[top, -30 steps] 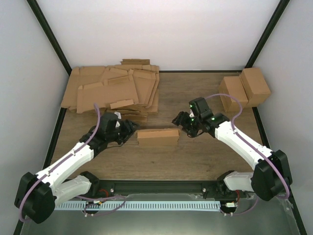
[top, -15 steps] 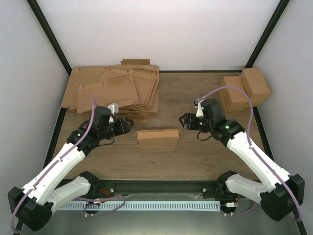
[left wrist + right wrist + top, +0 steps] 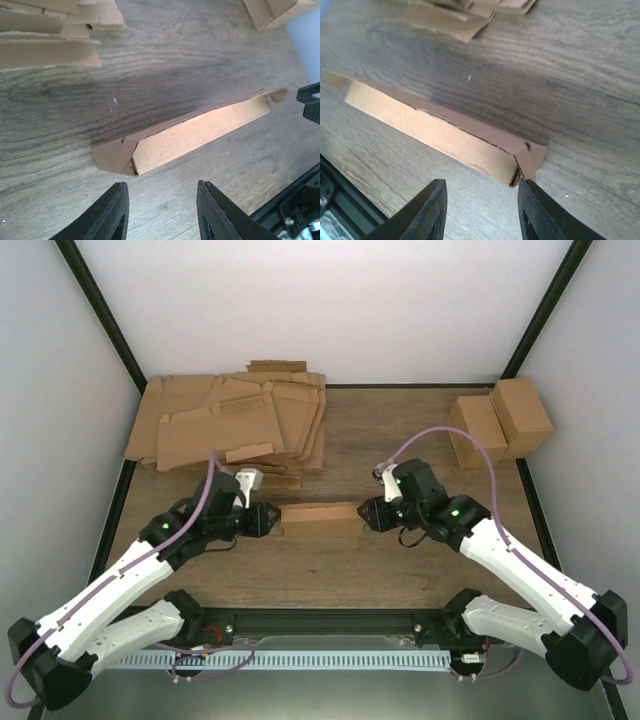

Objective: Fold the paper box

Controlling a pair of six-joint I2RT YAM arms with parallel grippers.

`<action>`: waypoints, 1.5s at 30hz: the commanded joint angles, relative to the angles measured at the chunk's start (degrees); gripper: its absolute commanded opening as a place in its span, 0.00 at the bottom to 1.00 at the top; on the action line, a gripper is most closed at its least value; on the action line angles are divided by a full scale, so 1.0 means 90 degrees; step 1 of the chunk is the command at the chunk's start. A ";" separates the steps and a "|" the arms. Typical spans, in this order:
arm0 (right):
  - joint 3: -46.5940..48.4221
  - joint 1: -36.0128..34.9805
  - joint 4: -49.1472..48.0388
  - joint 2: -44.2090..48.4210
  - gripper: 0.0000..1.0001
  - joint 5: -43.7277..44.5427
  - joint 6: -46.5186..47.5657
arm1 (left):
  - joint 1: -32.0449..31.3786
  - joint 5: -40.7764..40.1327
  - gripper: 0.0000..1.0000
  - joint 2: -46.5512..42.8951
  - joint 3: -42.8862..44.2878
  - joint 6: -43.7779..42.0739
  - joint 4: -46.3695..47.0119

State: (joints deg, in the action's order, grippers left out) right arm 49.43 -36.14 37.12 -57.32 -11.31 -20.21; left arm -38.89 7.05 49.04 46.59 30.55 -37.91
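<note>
Overhead, left claw [image 3: 268, 519] and right claw [image 3: 366, 512] are flanking the shallow brown cardboard box [image 3: 322, 515]; only my wrist views are showing both spread, touching nothing.

One paper box [image 3: 322, 513], two cartons [image 3: 478, 430] — one sheet stack [image 3: 240, 425]

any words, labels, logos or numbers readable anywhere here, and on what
None can be read in any view.
The paper box, the stack of flat cardboard sheets and the two folded cartons are plain brown, with no print showing.
</note>
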 commanded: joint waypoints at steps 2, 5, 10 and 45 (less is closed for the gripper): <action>0.0094 -0.0538 0.0209 -0.0228 0.42 0.0912 -0.0346 | -0.0444 -0.0419 0.40 0.0419 -0.0074 -0.0225 0.0284; 0.0037 -0.0615 0.0257 -0.0195 0.46 0.1268 -0.0550 | -0.0559 -0.0646 0.46 0.0460 -0.0087 -0.0220 0.0293; 0.0038 -0.0633 0.0239 -0.0243 0.47 0.1577 -0.0669 | -0.0582 -0.0802 0.48 0.0581 -0.0104 -0.0230 0.0302; 0.0220 -0.0652 0.0016 -0.0601 0.15 0.1380 -0.0547 | -0.0614 -0.1156 0.29 0.1377 0.0202 -0.0114 0.0220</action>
State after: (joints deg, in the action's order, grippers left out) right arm 49.43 -41.45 37.23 -62.41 1.10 -24.95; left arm -44.25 -4.19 61.36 46.76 29.87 -37.01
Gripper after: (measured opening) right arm 0.155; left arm 0.334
